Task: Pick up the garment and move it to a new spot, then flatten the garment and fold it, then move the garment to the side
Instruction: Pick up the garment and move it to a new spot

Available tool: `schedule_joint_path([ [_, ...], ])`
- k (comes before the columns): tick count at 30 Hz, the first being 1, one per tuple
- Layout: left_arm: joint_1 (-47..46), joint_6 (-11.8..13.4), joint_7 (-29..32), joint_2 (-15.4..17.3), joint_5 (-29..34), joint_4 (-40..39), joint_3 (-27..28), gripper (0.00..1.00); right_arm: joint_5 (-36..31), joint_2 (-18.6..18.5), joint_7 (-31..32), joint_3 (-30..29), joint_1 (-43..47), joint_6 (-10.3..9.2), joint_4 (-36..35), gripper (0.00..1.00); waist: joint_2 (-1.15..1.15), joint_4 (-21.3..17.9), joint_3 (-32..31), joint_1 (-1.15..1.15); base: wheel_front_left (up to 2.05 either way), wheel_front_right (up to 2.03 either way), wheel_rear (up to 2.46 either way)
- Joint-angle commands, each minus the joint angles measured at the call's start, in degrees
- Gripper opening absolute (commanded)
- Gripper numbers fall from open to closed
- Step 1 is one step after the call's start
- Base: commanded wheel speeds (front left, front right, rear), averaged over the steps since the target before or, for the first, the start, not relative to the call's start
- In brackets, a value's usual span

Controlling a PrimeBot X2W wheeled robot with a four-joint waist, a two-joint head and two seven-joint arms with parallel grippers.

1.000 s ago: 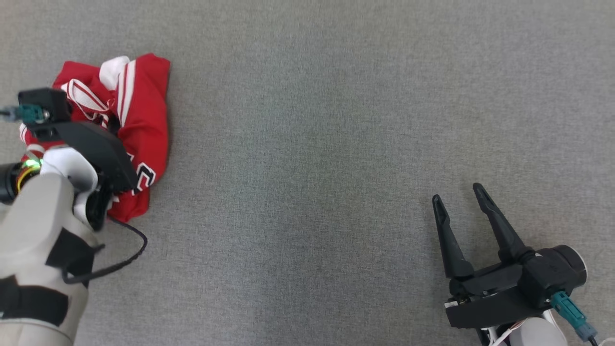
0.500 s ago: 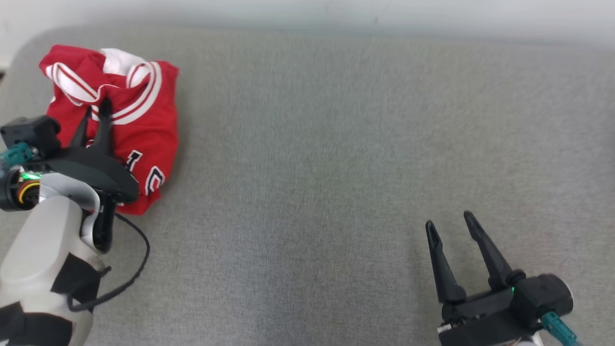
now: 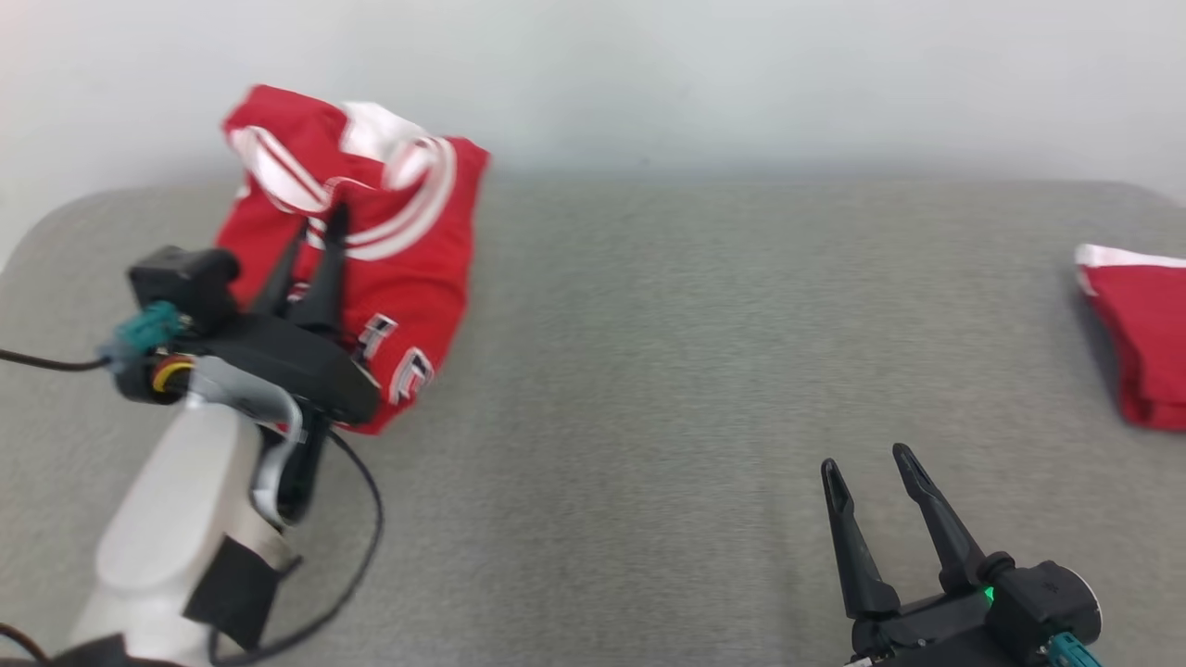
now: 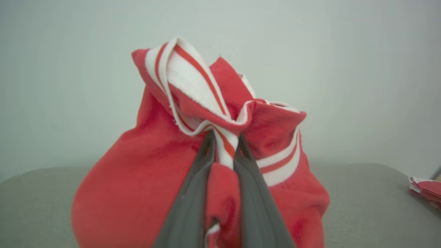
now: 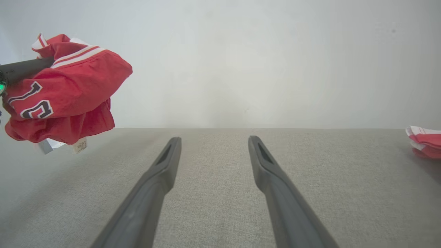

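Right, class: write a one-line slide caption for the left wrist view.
Left gripper clamps the striped trim of the red jersey, grey surface beyond.

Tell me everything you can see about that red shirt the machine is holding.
The red shirt looks like soft knit fabric, with white-and-red striped trim and dark, white-edged characters on one side. It hangs crumpled, pinched at a striped edge by the left gripper, and seems lifted off the grey surface. Small tags dangle underneath.
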Motion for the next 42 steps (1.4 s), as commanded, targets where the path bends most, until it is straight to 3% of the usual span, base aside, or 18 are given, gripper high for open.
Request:
schedule_joint_path([
  [1, 1.78, 0.28, 0.8, -0.72, -0.66, -2.28, -0.74, 0.0, 0.35, -0.01, -0.01, -0.12, 0.89, -0.14, -0.38, 1.0, 0.0, -4.94, -1.83, 0.01, 0.0, 0.0, 0.0],
  [11, 6.1, 1.64, 6.23, -2.61, 0.8, -9.19, -5.89, 0.0, 0.3, -0.2, -0.01, -1.32, 1.94, -0.14, -1.82, 1.0, 0.0, -14.7, 0.42, 0.01, 0.0, 0.0, 0.0],
  [23, 4.83, 0.6, 11.02, -2.07, 2.7, -5.55, -11.73, 0.0, 0.2, 1.17, -0.02, -1.62, 0.78, -0.14, -2.94, 1.0, 0.0, -22.72, 4.95, 0.01, 0.0, 0.0, 0.0],
  [30, 3.26, 0.43, 10.25, -1.06, 3.45, 0.05, -13.31, 0.0, 0.03, 1.94, -0.02, -1.62, 0.38, -0.14, -3.14, 1.0, 0.0, -25.25, 7.2, 0.01, 0.0, 0.0, 0.0],
  [37, 2.3, 0.66, 8.23, -1.24, 4.09, 4.9, -14.15, 0.0, -0.47, 2.18, -0.01, -1.88, 0.0, -0.14, -3.12, 1.0, 0.0, -24.8, 7.56, 0.01, 0.0, 0.0, 0.0],
  [39, 2.3, 0.74, 7.22, -1.81, 4.32, 5.64, -14.47, 0.73, -0.67, 2.07, -0.02, -1.94, 0.01, -0.14, -3.09, 1.0, 0.0, -23.91, 7.01, 0.01, 0.0, 0.0, 0.0],
  [40, 2.42, 0.68, 6.67, -2.17, 3.92, 5.94, -14.36, 1.0, -0.71, 1.93, -0.01, -1.82, 0.03, -0.14, -3.06, 1.0, 0.0, -23.46, 6.68, 0.01, 0.0, 0.0, 0.0],
  [42, 2.97, 0.56, 5.57, -2.69, 3.51, 6.16, -14.54, 1.0, -0.68, 1.67, -0.02, -1.75, 0.06, -0.14, -3.02, 1.0, 0.0, -22.21, 5.72, 0.01, 0.0, 0.0, 0.0],
])
